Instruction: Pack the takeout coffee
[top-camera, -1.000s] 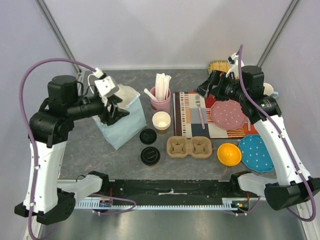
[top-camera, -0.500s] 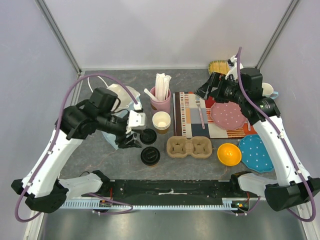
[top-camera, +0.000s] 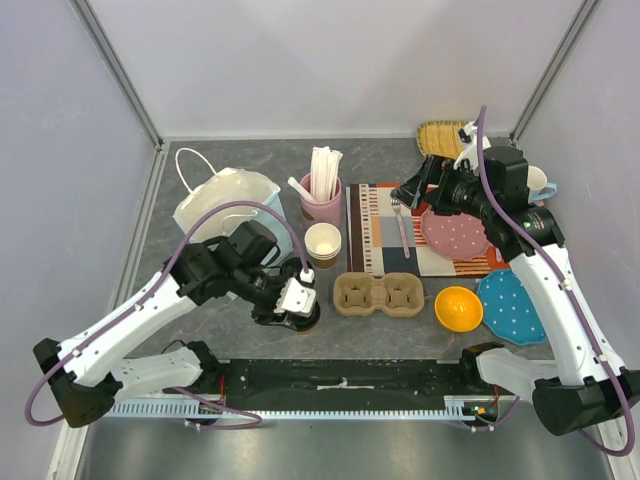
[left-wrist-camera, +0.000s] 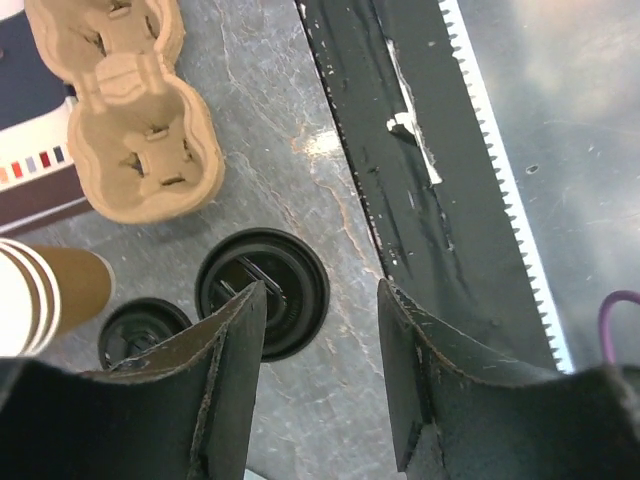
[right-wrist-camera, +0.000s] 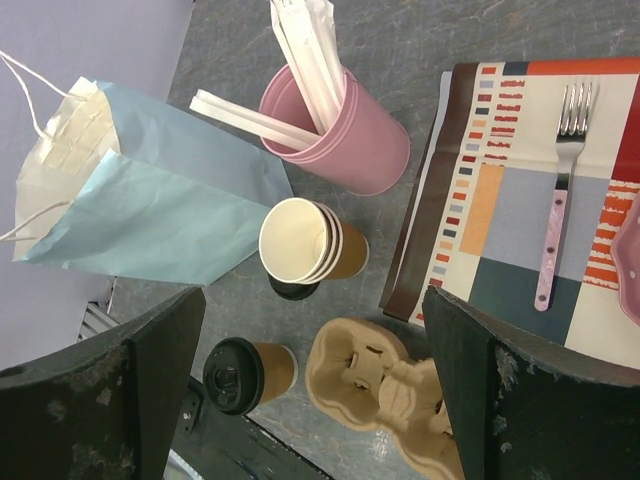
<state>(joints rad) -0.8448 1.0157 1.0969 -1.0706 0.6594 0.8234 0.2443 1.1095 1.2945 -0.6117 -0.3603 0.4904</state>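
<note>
The takeout coffee (top-camera: 309, 319) is a brown paper cup with a black sip lid, standing near the table's front edge left of the cup carrier. My left gripper (top-camera: 298, 304) hovers right over it, open and empty. In the left wrist view the lid (left-wrist-camera: 285, 300) lies partly behind my left finger (left-wrist-camera: 225, 370), and most of the gap (left-wrist-camera: 320, 300) is over bare table beside it. The cup also shows in the right wrist view (right-wrist-camera: 240, 372). My right gripper (top-camera: 410, 188) is open and empty, high over the placemat's far left corner.
A loose black lid (left-wrist-camera: 145, 328) and stacked lidless cups (top-camera: 323, 243) sit just behind the coffee. The cardboard carrier (top-camera: 379, 294) is to its right and a light blue paper bag (top-camera: 225, 205) at back left. A pink cup of stirrers (top-camera: 322, 195), placemat with fork (top-camera: 400, 225), plates and an orange bowl (top-camera: 458, 308) are nearby.
My left arm has swung from the paper bag forward and right, down to just above the lidded cup. The right arm has barely moved.
</note>
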